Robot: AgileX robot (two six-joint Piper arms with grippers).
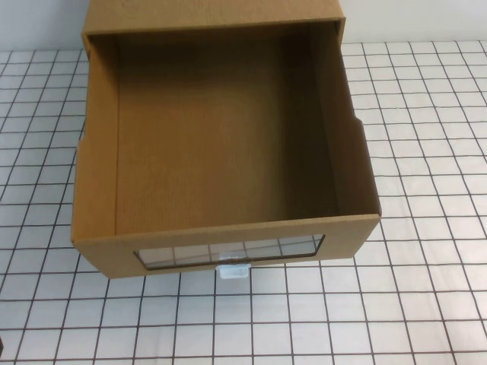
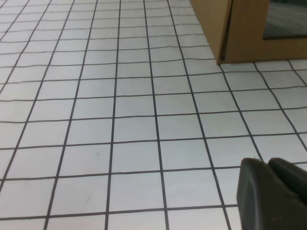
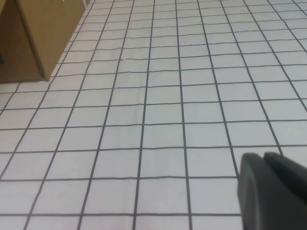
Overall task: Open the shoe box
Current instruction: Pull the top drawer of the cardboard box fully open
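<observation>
Shoe box (image 1: 228, 152) sits mid-table (image 1: 426, 289), its drawer out and empty, so opening looks done. Left gripper (image 2: 267, 165) and right gripper (image 3: 263, 158) hover over bare table near its front corners, fingers clenched on nothing. Best keep both clear of the pull tab (image 1: 232, 271).

White grid-lined table (image 1: 426, 304); open cardboard shoe box (image 1: 106, 252) resting on it.

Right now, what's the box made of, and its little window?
Box: brown cardboard, matte, faintly ribbed. Window: probably clear plastic; the table grid shows through. Left hand and right hand hang shut over the table, off the box.
</observation>
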